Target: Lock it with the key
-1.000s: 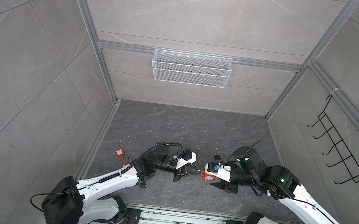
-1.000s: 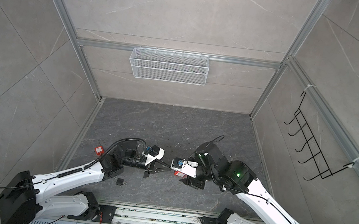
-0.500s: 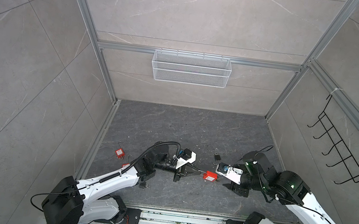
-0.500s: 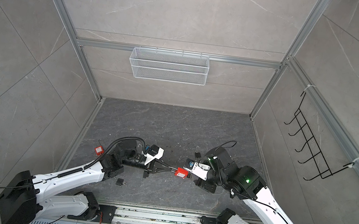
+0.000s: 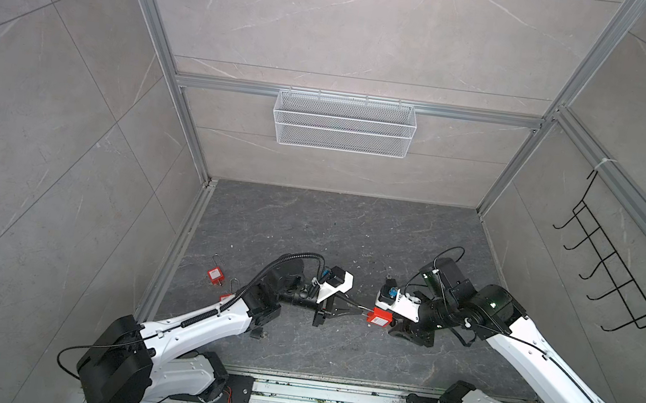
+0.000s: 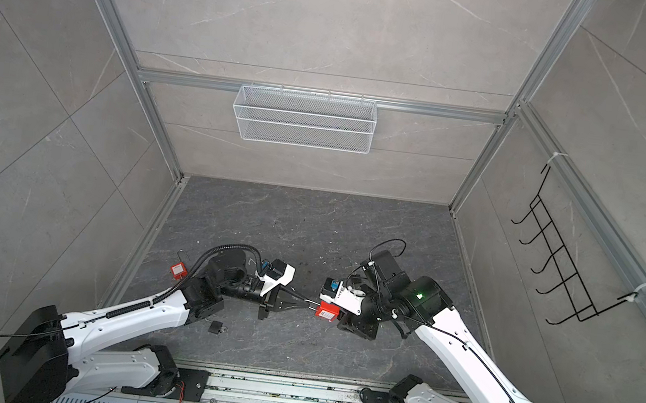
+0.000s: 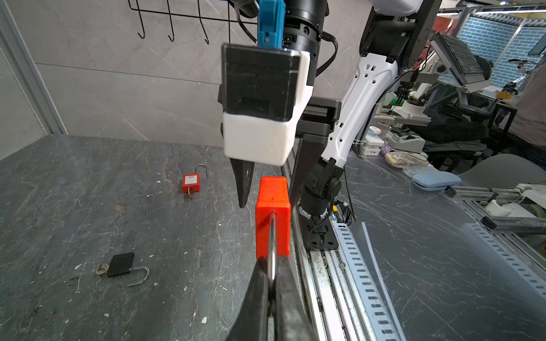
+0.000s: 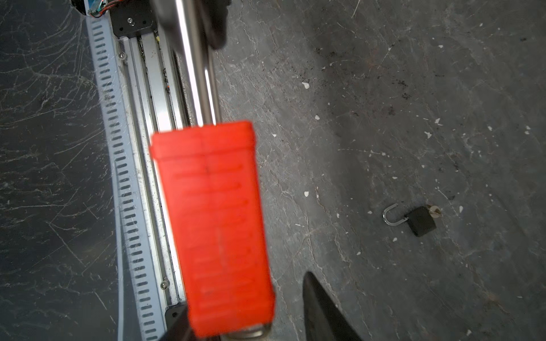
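Observation:
A red padlock (image 5: 379,316) (image 6: 328,311) hangs above the floor between the two arms. My left gripper (image 5: 363,309) (image 7: 272,261) is shut on its steel shackle (image 7: 273,236). My right gripper (image 5: 387,322) (image 8: 245,298) straddles the lock's red body (image 8: 218,224) from the opposite end. It is open, with a gap showing between one finger (image 8: 319,307) and the body. A bit of silver metal, apparently the key (image 8: 251,331), sticks out of the body's bottom end.
A second red padlock (image 5: 214,273) (image 7: 191,183) lies on the floor at the left. A black padlock (image 7: 120,264) (image 8: 421,220) with open shackle lies near the front rail (image 5: 331,396). On the walls hang a wire basket (image 5: 342,129) and a hook rack (image 5: 613,280).
My right gripper drew back to the right off the lock, then came back over its body with the jaws narrower. The left gripper kept hold of the shackle without moving.

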Controlling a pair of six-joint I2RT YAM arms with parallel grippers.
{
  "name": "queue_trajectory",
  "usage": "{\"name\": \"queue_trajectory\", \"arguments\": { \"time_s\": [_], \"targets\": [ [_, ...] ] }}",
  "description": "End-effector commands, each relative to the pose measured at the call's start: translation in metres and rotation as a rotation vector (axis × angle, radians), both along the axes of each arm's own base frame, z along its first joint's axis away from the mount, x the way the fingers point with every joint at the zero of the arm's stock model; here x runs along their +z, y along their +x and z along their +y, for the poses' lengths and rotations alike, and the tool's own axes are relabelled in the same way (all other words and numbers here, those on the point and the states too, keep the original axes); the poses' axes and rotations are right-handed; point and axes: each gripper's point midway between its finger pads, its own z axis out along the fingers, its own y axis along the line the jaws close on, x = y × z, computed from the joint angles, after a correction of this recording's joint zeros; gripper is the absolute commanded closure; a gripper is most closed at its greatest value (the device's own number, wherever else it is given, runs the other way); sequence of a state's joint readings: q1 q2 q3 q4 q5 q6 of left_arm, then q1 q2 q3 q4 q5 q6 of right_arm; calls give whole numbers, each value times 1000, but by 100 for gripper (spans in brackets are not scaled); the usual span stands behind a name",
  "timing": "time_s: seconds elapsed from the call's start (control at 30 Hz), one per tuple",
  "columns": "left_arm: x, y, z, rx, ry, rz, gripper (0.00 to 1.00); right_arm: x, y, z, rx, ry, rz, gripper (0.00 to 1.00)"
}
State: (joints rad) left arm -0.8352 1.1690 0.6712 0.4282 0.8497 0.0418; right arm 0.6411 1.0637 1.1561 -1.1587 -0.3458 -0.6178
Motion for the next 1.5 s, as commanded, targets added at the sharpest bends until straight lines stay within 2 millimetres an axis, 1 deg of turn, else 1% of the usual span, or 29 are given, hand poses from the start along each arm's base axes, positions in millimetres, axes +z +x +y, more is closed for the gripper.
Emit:
{"name": "queue_trajectory", "arguments": {
  "time_s": [0.0, 0.03, 0.07, 0.13, 0.2, 0.23, 0.33, 0.4, 0.53, 0.63, 0.7, 0.9, 1.03, 1.2, 1.3, 1.47],
  "targets": [
    [35, -5, -3, -47, -96, -61, 100, 5, 18, 3, -12, 12, -97, 56],
    [35, -4, -3, -45, -96, -60, 100, 5, 27, 4, -42, 21, -135, 57],
    [34, -4, -3, -43, -96, -58, 100, 5, 31, 5, -39, 29, -169, 57],
    [34, -3, -3, -34, -101, -58, 100, 5, 40, 5, -61, 55, -240, 53],
    [34, -2, -2, -27, -100, -59, 100, 5, 35, 6, -36, 74, -249, 48],
    [35, -2, -2, -24, -100, -61, 100, 6, 29, 6, -24, 84, -233, 45],
    [36, -2, -1, -23, -97, -69, 100, 14, 15, 3, 1, 94, -201, 43],
    [37, -3, -1, -25, -91, -78, 100, 19, 1, -1, 24, 96, -165, 41],
    [40, -4, -1, -35, -92, -87, 100, 22, -17, -14, 17, 27, -60, 41],
    [41, -7, -1, -55, -89, -79, 100, 22, -22, -24, -7, -38, -14, 41],
    [39, -9, -1, -62, -86, -75, 100, 23, -22, -26, -8, -52, -6, 41],
    [37, -16, -3, -98, -70, -66, 100, 27, -19, -16, 6, -35, 42, 44],
    [39, -21, -5, -116, -68, -67, 100, 23, -16, -11, 9, -35, 62, 47],
    [40, -23, -6, -123, -69, -70, 100, 21, -21, -3, 43, 4, 91, 52],
    [42, -23, -7, -121, -71, -73, 100, 19, -21, -3, 47, 18, 75, 56],
    [42, -21, -8, -110, -72, -76, 100, 21, -17, 3, 46, 87, 5, 65]
  ]
}}
